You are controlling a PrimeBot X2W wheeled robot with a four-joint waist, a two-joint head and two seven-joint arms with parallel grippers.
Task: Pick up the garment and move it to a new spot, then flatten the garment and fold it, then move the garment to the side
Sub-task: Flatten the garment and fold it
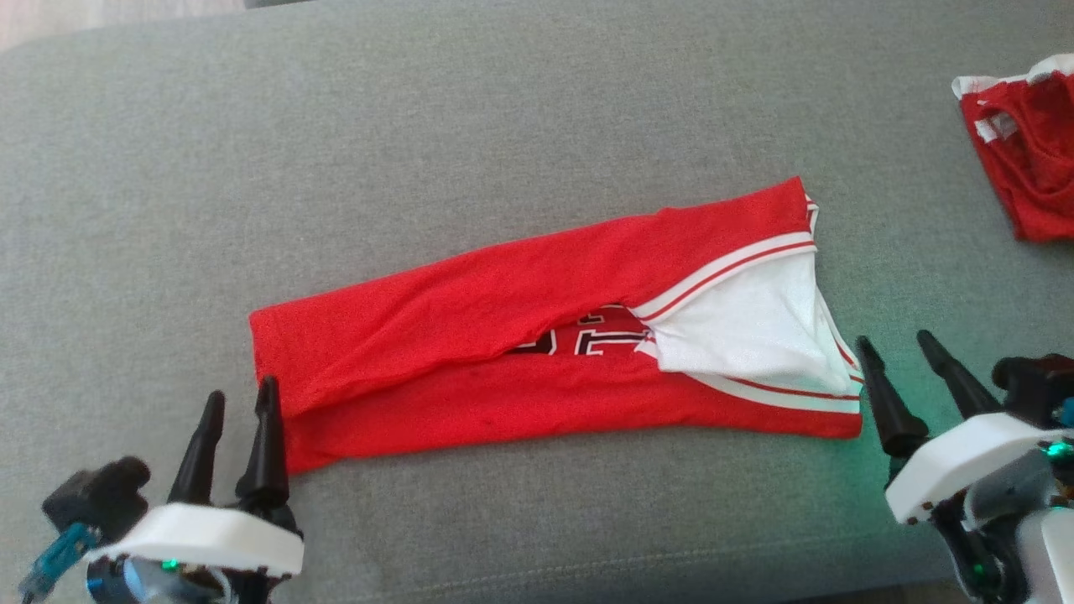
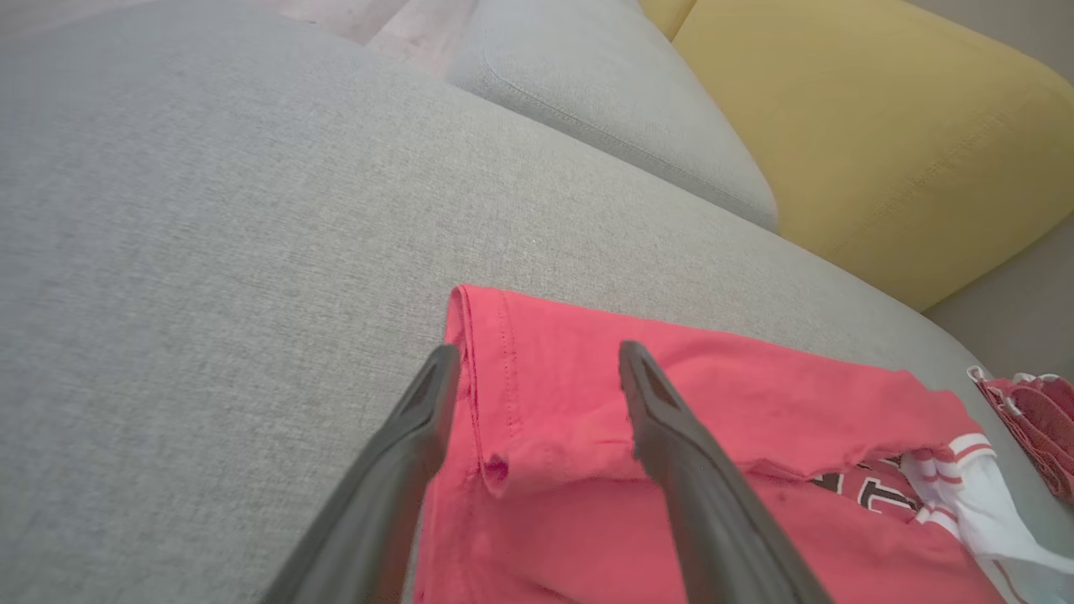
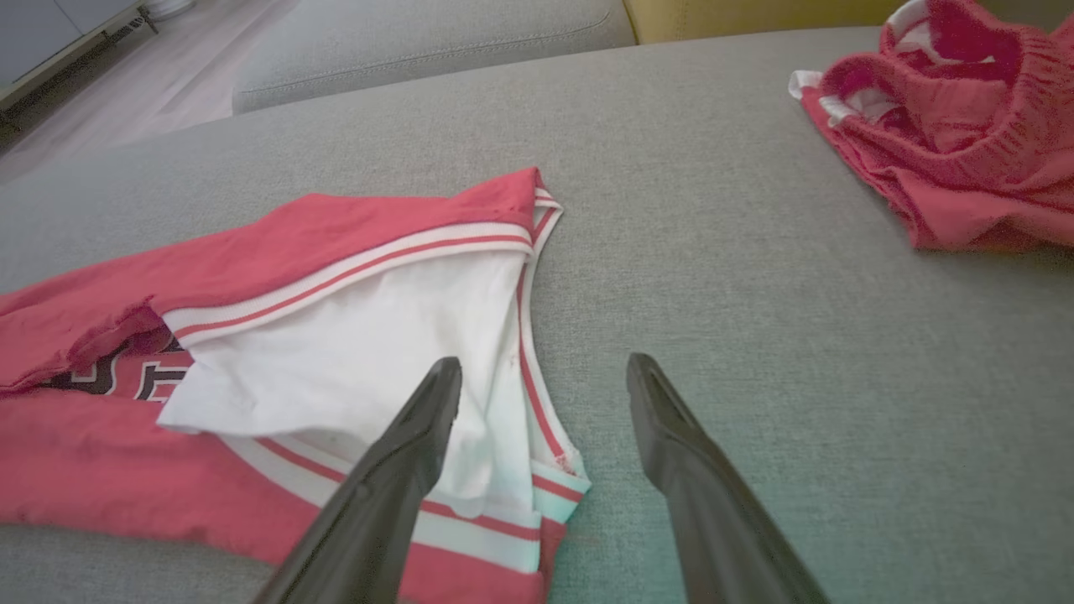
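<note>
Left gripper point(image 1: 242, 387) fingers spread, holding nothing, the folded red garment point(image 1: 470, 310) lying flat, its hem corner between them. Right gripper point(image 1: 894, 337) spread too, white-trimmed end just beside its left finger. Farther beyond, a crumpled red heap point(image 1: 1028, 159) on the grey cushion point(image 1: 503, 126).

The head view looks steeply down on the grey sofa point(image 1: 537, 101) from its near edge, with the shirt point(image 1: 436, 319) at mid-frame, the left end effector point(image 1: 242, 388) at lower left and the right end effector point(image 1: 893, 337) at lower right. The left wrist view sits low and close over the shirt's hem end, facing a yellow cushion point(image 2: 881, 126) at upper right. The right wrist view sits equally low by the white-trimmed end, facing another garment point(image 3: 965, 143) at upper right. All three share the shirt.
</note>
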